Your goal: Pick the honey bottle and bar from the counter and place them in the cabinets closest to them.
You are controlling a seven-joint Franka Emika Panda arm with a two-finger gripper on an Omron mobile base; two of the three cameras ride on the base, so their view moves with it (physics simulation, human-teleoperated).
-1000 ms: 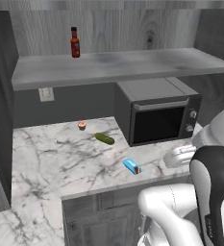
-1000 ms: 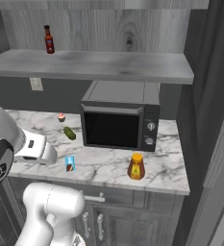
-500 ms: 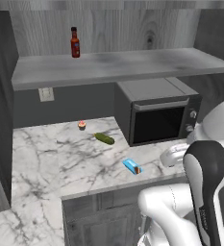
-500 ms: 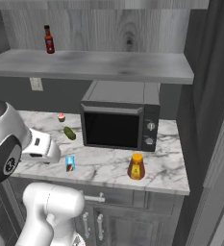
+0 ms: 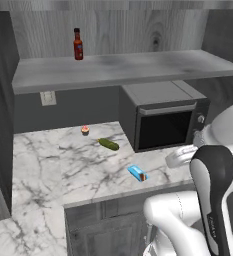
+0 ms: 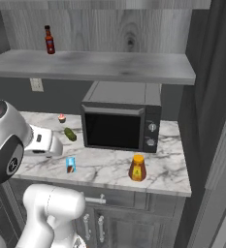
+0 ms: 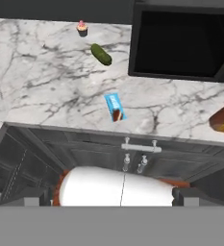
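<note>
Your gripper (image 7: 112, 196) hangs above the front edge of the counter (image 7: 31, 81), looking down on it, with its two dark finger tips (image 7: 34, 197) spread as far apart as they go and nothing between them. Straight ahead of the gripper, near the front edge of the marble, lies the bar (image 7: 114, 106), flat, its dark reddish end turned toward you; in the left base view it (image 5: 137, 173) sits just left of the white hand. Farther beyond the bar you have the green pickle-like vegetable (image 7: 101, 54), and past that a small cupcake (image 7: 82, 28) close to the back wall. The honey bottle (image 7: 223, 117) stands off to the gripper's right, in front of the microwave (image 6: 121, 125); from the right base view it (image 6: 137, 167) is upright and well apart from the bar (image 6: 71, 164). Beneath the gripper are the lower cabinets (image 7: 166, 161) with their silver bar handles, doors shut. Up on the shelf (image 5: 118, 69) stands a dark-red sauce bottle (image 5: 78, 44).
</note>
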